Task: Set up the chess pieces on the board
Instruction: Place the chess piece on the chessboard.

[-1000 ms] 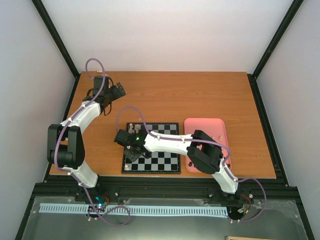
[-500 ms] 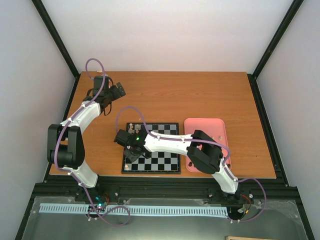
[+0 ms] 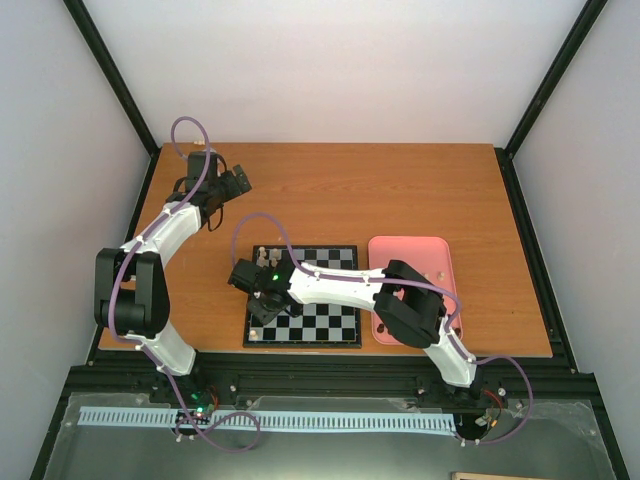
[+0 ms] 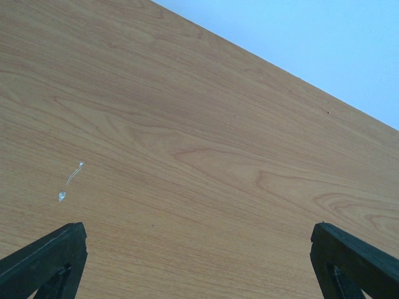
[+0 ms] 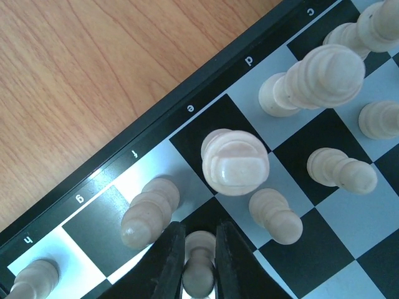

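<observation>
The board (image 3: 330, 320) lies at the table's near middle. In the right wrist view its left edge row (image 5: 187, 115) holds cream chess pieces: a tall flat-topped piece (image 5: 235, 162) on e, a rounded piece (image 5: 146, 212) on f, and a ribbed piece (image 5: 315, 81) on d. Cream pawns (image 5: 277, 215) stand one row in. My right gripper (image 5: 199, 249) is slightly open around a cream pawn (image 5: 199, 274) standing on the board beside them; from above it (image 3: 262, 300) hovers over the board's left part. My left gripper (image 4: 199, 261) is open over bare wood at the far left (image 3: 235, 183). A few dark brown pieces show in the pink tray.
A pink tray (image 3: 412, 262) lies right of the board, partly under the right arm, with a few small pieces in it. The right arm stretches across the board from the right. Small white marks (image 4: 72, 180) show on the wood by the left gripper.
</observation>
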Controlling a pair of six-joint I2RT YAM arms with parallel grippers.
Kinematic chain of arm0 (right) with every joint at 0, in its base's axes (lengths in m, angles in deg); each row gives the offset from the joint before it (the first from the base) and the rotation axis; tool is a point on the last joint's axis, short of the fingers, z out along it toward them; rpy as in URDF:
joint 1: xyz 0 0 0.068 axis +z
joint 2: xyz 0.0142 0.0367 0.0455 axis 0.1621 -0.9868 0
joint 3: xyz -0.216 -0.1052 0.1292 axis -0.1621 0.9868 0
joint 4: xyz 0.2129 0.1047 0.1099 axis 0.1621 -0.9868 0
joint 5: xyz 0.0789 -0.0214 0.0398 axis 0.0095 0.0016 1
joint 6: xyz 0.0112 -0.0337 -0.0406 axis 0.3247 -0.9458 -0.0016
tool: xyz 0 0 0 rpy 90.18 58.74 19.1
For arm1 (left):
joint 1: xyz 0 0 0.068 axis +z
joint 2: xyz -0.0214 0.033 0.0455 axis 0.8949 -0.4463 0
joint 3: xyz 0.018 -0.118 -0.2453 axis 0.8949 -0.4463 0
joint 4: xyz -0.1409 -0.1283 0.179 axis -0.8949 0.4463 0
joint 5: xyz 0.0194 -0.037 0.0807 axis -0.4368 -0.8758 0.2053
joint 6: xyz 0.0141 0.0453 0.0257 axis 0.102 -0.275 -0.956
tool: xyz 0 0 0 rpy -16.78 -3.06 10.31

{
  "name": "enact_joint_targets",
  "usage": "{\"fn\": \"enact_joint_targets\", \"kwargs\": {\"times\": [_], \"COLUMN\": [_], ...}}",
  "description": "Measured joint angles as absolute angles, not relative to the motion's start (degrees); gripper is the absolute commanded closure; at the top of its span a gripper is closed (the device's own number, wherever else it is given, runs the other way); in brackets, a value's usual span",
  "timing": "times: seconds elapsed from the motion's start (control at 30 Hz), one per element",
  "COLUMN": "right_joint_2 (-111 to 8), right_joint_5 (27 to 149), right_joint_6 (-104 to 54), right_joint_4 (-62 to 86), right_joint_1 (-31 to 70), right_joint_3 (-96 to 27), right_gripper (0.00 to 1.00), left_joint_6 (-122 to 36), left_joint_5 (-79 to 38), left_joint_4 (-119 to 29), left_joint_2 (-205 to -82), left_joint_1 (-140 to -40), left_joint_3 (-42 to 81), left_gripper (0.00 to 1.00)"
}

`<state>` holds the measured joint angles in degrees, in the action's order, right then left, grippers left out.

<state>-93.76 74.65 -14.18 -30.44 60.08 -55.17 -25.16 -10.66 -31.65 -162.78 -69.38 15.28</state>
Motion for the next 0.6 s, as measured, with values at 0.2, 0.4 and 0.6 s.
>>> {"fn": "enact_joint_targets", "kwargs": {"times": [0.2,0.4,0.6], "right_joint_2": [-93.76,-93.76,-93.70], "right_joint_5": [74.80,74.91,75.21], "right_joint_6": [-14.40,-14.42,-14.90], "right_joint_4": [-30.46,-30.41,-30.02], "right_joint_1": [60.08,60.08,60.08], "right_joint_3": [-54.84,-54.56,-53.55], "right_gripper": [0.82,0.76,0.67], "left_joint_6": [-25.16,-25.16,-25.16], "left_joint_5": [-10.66,-10.66,-10.66], "left_joint_4": [-31.67,-31.67,-31.67], "left_joint_2": [-162.78,-162.78,-162.78], "left_joint_1": [-69.38,-69.38,-69.38], "left_joint_3": [15.28,15.28,15.28], "left_gripper": [0.00,0.00,0.00]}}
